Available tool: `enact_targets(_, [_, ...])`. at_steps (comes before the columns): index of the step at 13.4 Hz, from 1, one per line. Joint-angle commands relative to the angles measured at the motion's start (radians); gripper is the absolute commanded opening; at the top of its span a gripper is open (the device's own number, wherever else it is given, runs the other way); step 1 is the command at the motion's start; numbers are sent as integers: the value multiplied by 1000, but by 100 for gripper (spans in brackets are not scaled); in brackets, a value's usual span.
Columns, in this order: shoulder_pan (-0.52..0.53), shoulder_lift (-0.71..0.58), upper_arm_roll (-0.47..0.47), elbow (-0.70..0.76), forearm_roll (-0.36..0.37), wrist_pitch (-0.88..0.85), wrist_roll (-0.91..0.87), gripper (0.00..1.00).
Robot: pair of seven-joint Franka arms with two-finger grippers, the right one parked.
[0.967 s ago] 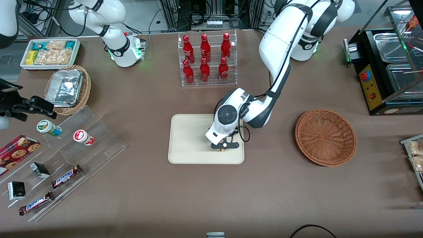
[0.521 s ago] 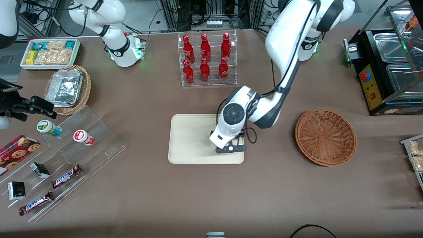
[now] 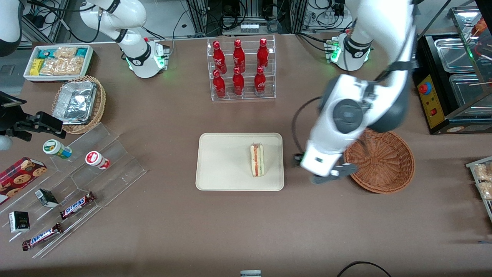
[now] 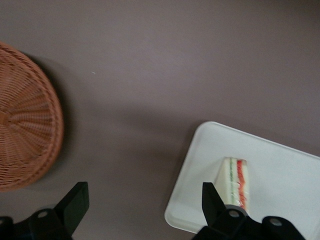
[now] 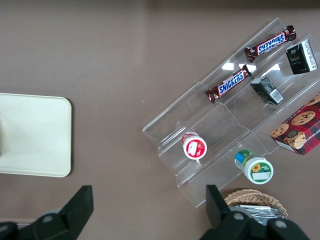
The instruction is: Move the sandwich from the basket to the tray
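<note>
Now the triangular white-bread sandwich (image 3: 257, 160) stands on its edge on the flat cream-beige tray (image 3: 219, 161), so it could apparently topple, while the empty gripper (image 3: 329, 174), fingers spread wide, hovers beside the reddish-brown wicker basket (image 3: 384, 161).

The brown table (image 3: 161, 231) carries the tray (image 3: 219, 161), the basket (image 3: 388, 161) — the pincer (image 3: 333, 174) above, spread wide.

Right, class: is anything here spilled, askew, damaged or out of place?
Nothing stands out. The sandwich lies whole on the tray, filling layers showing. The basket sits upright on the table. The gripper hangs open above the table between tray and basket, holding nothing.
</note>
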State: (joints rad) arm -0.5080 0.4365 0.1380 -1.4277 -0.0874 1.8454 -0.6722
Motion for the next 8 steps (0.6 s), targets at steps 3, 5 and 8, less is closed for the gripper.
enact_targets(3, [179, -257, -8, -220, 11, -75, 253, 100])
enact_targets(5, [242, -329, -15, -243, 37, -139, 299, 100])
enact_targets(8, [359, -424, -38, -255, 51, -236, 409, 100])
